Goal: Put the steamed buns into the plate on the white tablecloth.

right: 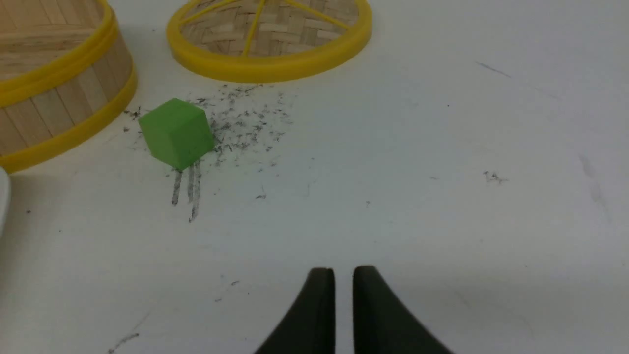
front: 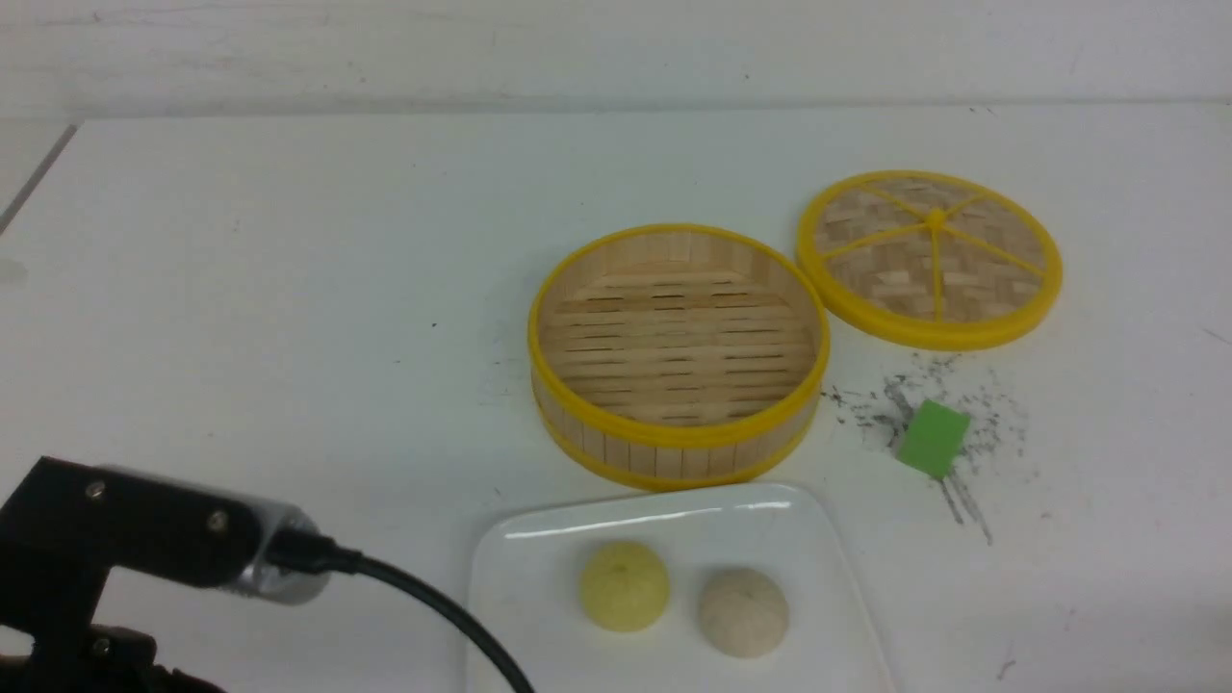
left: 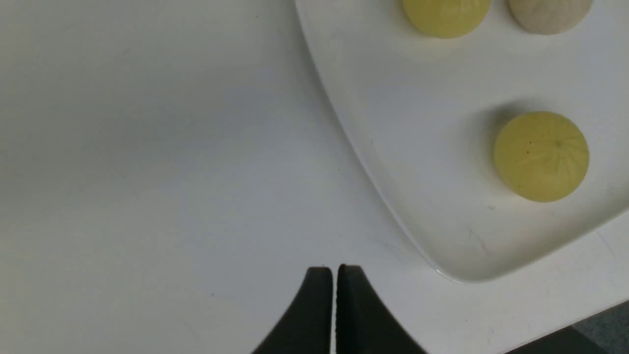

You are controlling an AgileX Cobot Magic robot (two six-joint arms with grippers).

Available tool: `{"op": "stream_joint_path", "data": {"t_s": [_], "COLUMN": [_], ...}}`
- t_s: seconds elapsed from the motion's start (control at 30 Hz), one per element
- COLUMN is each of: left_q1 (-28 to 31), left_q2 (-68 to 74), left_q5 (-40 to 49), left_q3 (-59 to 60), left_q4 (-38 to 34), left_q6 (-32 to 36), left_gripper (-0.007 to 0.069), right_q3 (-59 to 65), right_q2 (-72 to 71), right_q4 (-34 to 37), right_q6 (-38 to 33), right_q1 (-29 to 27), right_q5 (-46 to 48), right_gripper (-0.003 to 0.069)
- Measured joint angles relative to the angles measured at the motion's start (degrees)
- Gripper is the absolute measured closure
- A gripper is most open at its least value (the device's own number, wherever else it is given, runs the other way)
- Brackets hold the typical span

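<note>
- And here's the left arm [front: 144, 529], low in the near left corner of the front view, its dark housing tilted and its black cable [front: 433, 597] curving over the plate [front: 539, 606]!
- The left gripper [left: 335, 270] points down over bare cloth beside the plate, its tips pressed together, pinching nothing.
- Over to the right gripper [right: 344, 271]: it hangs above the cloth with a slim gap between its tips, nothing in it.
- All three buns are on the plate: a yellow bun [front: 624, 585] beside a beige bun [front: 743, 613], and a second yellow bun [left: 541, 156] nearer the corner!
- Just behind the plate sits the bamboo steamer [front: 679, 337], open and showing its slatted floor, with the woven lid [front: 929, 260] right beside it.
- A green block [front: 934, 438] lies among dark smudges [front: 900, 395] to the right.
- Underneath, the white tablecloth [front: 289, 289], specked and scratched, runs back to a pale, streaked backdrop [front: 616, 48]; dark grey [left: 607, 322] shows past its near edge.
</note>
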Motion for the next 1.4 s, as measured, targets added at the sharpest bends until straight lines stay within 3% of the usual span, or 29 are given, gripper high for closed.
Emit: {"op": "stream_joint_path", "data": {"t_s": [0.37,0.7,1.07,1.23,1.27,1.4], "left_q1": [0.0,0.0,0.0,0.0,0.0,0.0], "left_q2": [-2.5,-2.5,-2.6,-2.6,-2.6,-2.6], "left_q5": [0.1,-5.0,11.4,13.9,13.5,3.8], "left_q3": [0.0,-0.3,-16.6,-14.6,-11.2,-1.4], "left_q4": [1.9,7.8,15.4,11.8,7.5,-1.3], "left_q6": [-0.3,-6.2,-4.9,-4.6,-4.4,-1.7], "left_gripper": [0.0582,0.0576,0.0576,0.0576,0.0576,0.06], "right_q3": [0.0,0.0,0.0,0.0,0.0,0.0], "right_q2": [0.0,0.0,0.0,0.0,0.0,0.0], "right_q4": [0.0,0.0,1.3,1.3,1.3,1.3], "right_q6": [0.1,0.1,0.1,0.1,0.1,0.1], "right_q1": [0.0,0.0,0.0,0.0,0.0,0.0], "right_q5": [0.1,0.1,0.1,0.1,0.1,0.1], "right_gripper": [0.0564,0.0552,0.0539,0.0534,0.0531,0.0528]}}
